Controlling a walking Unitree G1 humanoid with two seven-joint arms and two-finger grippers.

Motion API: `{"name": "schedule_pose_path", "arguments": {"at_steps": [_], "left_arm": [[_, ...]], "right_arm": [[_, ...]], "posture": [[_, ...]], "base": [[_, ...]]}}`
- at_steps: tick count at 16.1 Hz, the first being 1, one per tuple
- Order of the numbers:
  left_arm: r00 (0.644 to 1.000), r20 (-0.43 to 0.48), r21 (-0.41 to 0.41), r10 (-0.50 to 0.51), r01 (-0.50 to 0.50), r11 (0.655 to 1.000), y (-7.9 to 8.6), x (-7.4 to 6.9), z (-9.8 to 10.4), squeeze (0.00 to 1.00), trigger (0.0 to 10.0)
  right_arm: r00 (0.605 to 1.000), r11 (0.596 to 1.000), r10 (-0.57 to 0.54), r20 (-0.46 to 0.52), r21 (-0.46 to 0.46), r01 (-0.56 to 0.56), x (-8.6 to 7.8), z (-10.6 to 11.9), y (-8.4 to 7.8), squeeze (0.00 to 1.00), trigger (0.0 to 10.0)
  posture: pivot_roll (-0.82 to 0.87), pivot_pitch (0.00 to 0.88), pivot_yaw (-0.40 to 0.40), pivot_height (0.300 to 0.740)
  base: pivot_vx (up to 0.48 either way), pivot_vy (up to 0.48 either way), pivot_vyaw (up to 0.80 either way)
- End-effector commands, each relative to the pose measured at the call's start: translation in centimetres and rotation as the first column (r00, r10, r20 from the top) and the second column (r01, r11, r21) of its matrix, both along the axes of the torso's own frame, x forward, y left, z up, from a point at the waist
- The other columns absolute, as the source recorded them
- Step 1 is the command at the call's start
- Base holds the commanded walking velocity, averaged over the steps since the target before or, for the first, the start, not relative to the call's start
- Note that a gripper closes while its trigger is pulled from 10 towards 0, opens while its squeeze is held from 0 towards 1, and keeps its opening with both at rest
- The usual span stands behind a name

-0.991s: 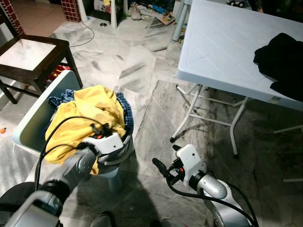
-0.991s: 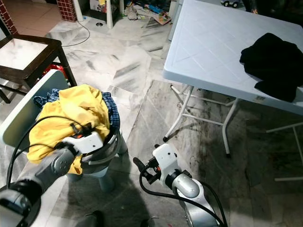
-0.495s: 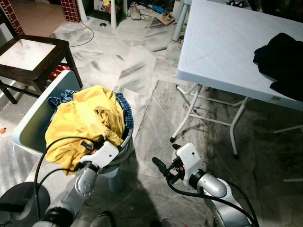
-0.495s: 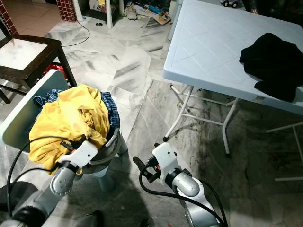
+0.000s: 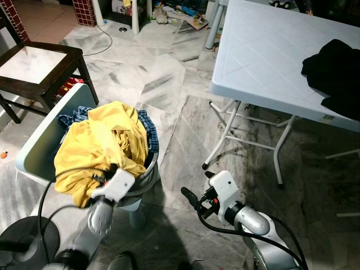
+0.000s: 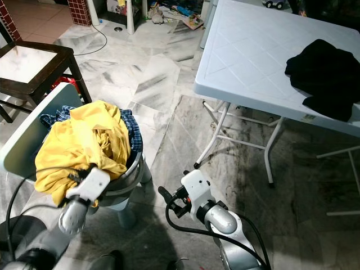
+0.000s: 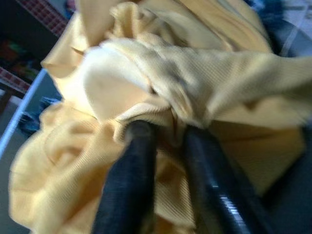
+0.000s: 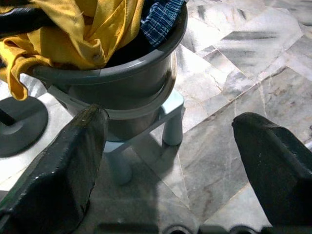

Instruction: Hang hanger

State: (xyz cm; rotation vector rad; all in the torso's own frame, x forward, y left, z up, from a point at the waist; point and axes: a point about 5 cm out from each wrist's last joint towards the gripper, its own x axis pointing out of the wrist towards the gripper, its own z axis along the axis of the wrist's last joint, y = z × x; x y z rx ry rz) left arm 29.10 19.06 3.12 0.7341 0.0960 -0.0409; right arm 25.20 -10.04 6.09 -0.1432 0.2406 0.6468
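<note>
- Dark wooden chair (image 5: pixel 39 67) stands at the far left on the marble floor (image 5: pixel 163 73).
- Pale plastic chair (image 5: pixel 42 143) stands nearer, its seat carrying a grey basket (image 8: pixel 122 73).
- Yellow garment (image 5: pixel 104 143) is heaped over the basket, with a blue checked cloth (image 5: pixel 147 125) showing at the heap's far and right edges.
- Left gripper (image 7: pixel 165 146) is at the near edge of the heap. In the left wrist view its two black fingers (image 7: pixel 129 180) lie close together with a fold of yellow cloth pinched between them; that view is blurred, so the grip appears firm but cannot be confirmed in detail.
- Right gripper (image 5: pixel 188 197) hangs low to the right of the basket, above the floor. Its fingers (image 8: pixel 58 170) stand wide apart with nothing between them; through the gap the right wrist view shows the basket on the pale chair.
- White folding table (image 5: pixel 264 50) occupies the far right, on metal legs.
- Black garment (image 5: pixel 334 73) lies bunched at the right edge of the table top.
- Scattered small items (image 5: pixel 180 14) lie on the floor at the far side, past the table's left corner; too small to identify.
- Task's thing: no hanger can be made out anywhere on the chairs, table or floor.
</note>
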Motion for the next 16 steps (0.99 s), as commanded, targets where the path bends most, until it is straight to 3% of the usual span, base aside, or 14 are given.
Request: {"name": "schedule_pose_path", "arguments": {"at_steps": [1,4,5,6,9,10,11,16], "left_arm": [[1.000,-0.011,0.007,0.012,-0.012,1.000,-0.2,0.3,-0.1,1.00,10.0],[1.000,0.017,-0.001,0.006,-0.006,1.000,-0.8,1.5,0.9,1.00,10.0],[1.000,0.020,-0.001,0.000,0.000,1.000,-1.0,1.7,1.0,0.69,10.0],[1.000,0.023,-0.010,-0.010,0.010,1.000,-1.3,1.9,1.1,0.00,10.0],[0.999,-0.036,-0.052,-0.021,0.019,0.998,-1.7,2.1,0.7,0.00,10.0],[0.999,-0.040,-0.070,-0.031,0.028,0.997,-1.9,2.2,0.7,0.00,1.6],[0.998,-0.043,-0.071,-0.036,0.032,0.997,-1.9,2.2,0.7,0.00,0.0],[0.998,-0.064,-0.089,-0.029,0.023,0.996,-1.6,2.3,0.6,0.00,0.0]], "right_arm": [[1.000,1.000,0.005,-0.010,-0.013,-0.005,-0.2,-0.3,-0.2,0.00,10.0],[1.000,1.000,0.003,-0.009,-0.015,-0.003,-0.2,-0.3,-0.3,0.00,10.0],[1.000,1.000,0.001,-0.009,-0.016,-0.001,-0.2,-0.3,-0.4,0.00,10.0],[1.000,1.000,-0.002,-0.008,-0.016,0.002,-0.2,-0.3,-0.4,0.00,10.0],[1.000,1.000,-0.006,-0.009,-0.012,0.006,-0.3,-0.3,-0.3,0.00,10.0],[1.000,1.000,-0.005,-0.010,-0.010,0.005,-0.3,-0.3,-0.2,0.00,10.0],[1.000,1.000,-0.005,-0.010,-0.009,0.005,-0.3,-0.3,-0.2,0.00,10.0],[1.000,1.000,-0.010,-0.008,-0.006,0.010,-0.3,-0.3,-0.1,0.00,10.0]], "posture": [[-0.09,0.164,-0.118,0.740],[-0.10,0.165,-0.117,0.740],[-0.10,0.164,-0.116,0.740],[-0.10,0.164,-0.114,0.740],[-0.10,0.164,-0.109,0.740],[-0.10,0.163,-0.108,0.740],[-0.10,0.163,-0.107,0.740],[-0.10,0.166,-0.106,0.740]], "base": [[0.000,0.000,0.00],[0.000,0.000,0.00],[0.000,0.000,0.00],[0.000,0.000,0.00],[0.000,0.000,0.00],[0.000,0.000,0.00],[0.000,0.000,0.00],[0.000,0.000,0.00]]}}
